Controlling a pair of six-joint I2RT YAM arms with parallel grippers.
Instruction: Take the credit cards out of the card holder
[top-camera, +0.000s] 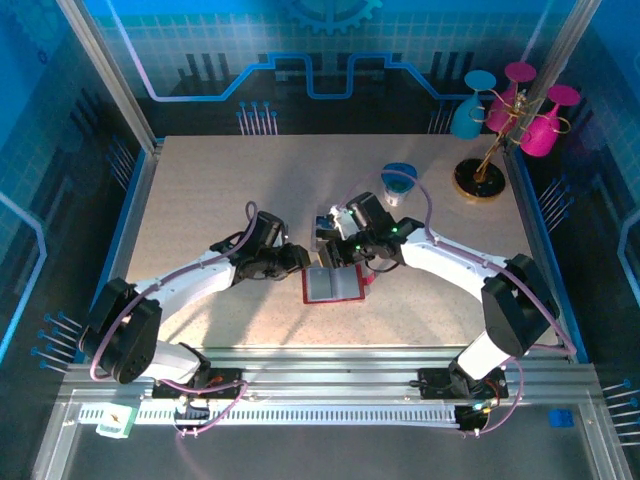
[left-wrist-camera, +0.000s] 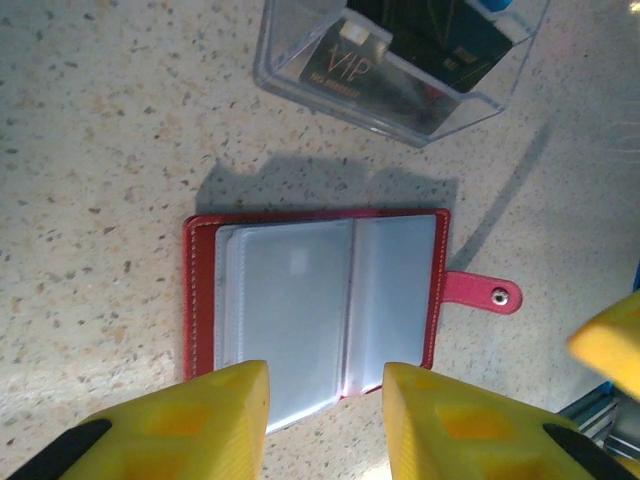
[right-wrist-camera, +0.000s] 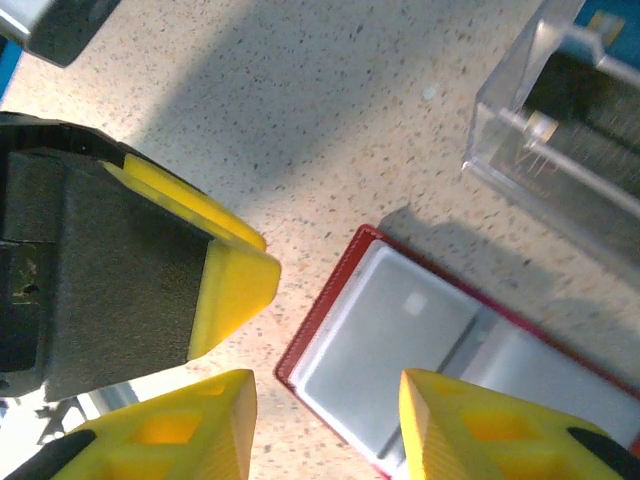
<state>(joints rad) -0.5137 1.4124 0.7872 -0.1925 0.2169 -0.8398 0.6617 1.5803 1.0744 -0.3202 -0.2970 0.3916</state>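
The red card holder (top-camera: 332, 285) lies open and flat on the speckled table, its grey see-through pockets (left-wrist-camera: 300, 300) facing up and its snap tab (left-wrist-camera: 482, 293) sticking out to one side. Dark credit cards (left-wrist-camera: 345, 62) lie in a clear plastic tray (left-wrist-camera: 300, 75) just beyond it. My left gripper (left-wrist-camera: 325, 425) hangs open by the holder's back left corner, its yellow fingers (left-wrist-camera: 225, 420) apart with nothing gripped. From the other side, my right gripper (right-wrist-camera: 325, 430) stands open above the holder's corner (right-wrist-camera: 300, 365), close to the left gripper's finger (right-wrist-camera: 232, 280).
The clear tray (right-wrist-camera: 560, 150) sits right behind the holder, close to both wrists. A blue cup (top-camera: 400, 183) stands at the back right, and further right a stand (top-camera: 482, 180) carries pink and blue glasses. Metal frame posts border the table.
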